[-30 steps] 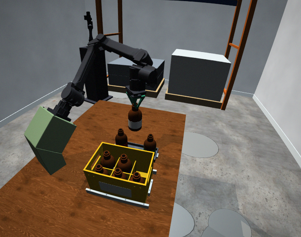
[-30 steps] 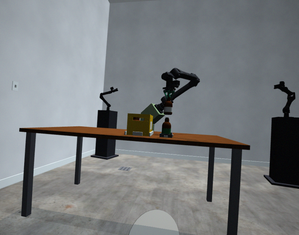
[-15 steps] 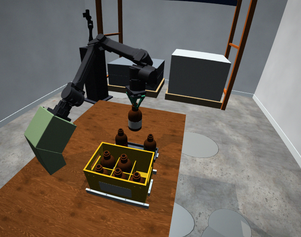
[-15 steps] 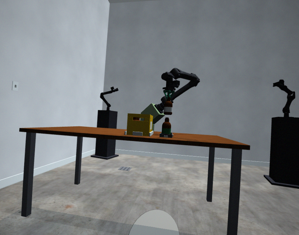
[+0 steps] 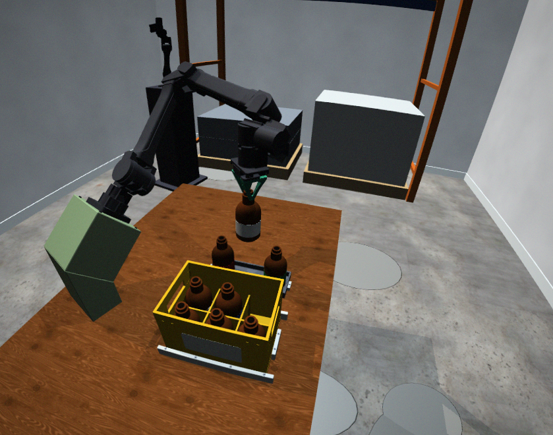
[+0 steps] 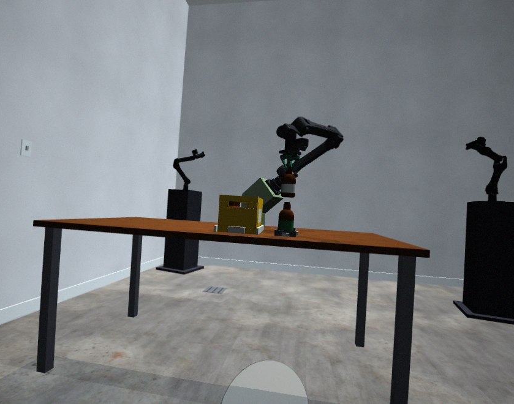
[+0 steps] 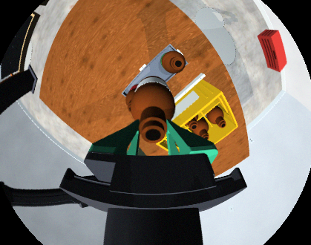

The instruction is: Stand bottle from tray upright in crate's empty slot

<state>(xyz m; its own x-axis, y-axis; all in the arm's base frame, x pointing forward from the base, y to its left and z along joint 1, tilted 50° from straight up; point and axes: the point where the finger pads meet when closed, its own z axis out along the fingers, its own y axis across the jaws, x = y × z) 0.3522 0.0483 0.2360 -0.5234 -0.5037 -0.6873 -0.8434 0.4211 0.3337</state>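
Observation:
My gripper [image 5: 250, 189] [image 6: 287, 168] [image 7: 153, 123] is shut on the neck of a brown bottle [image 5: 248, 221] [image 6: 288, 184] [image 7: 151, 102] with a white label. The bottle hangs upright, well above the table, over the dark tray [image 5: 249, 267] [image 6: 286, 232] [image 7: 146, 76]. Two more brown bottles [image 5: 222, 252] [image 5: 275, 261] stand on the tray; one of them shows in the wrist view [image 7: 173, 62]. The yellow crate [image 5: 173, 334] [image 6: 239, 215] [image 7: 200, 94] stands in front of the tray and holds several bottles. Its back right slot [image 5: 263, 306] is empty.
Grey rails [image 5: 215, 362] lie along the crate's front and right side. A green block [image 5: 89, 252] [image 6: 259, 191] at the arm's base overhangs the table's left side. The table's right edge [image 5: 327, 281] is close to the crate and tray.

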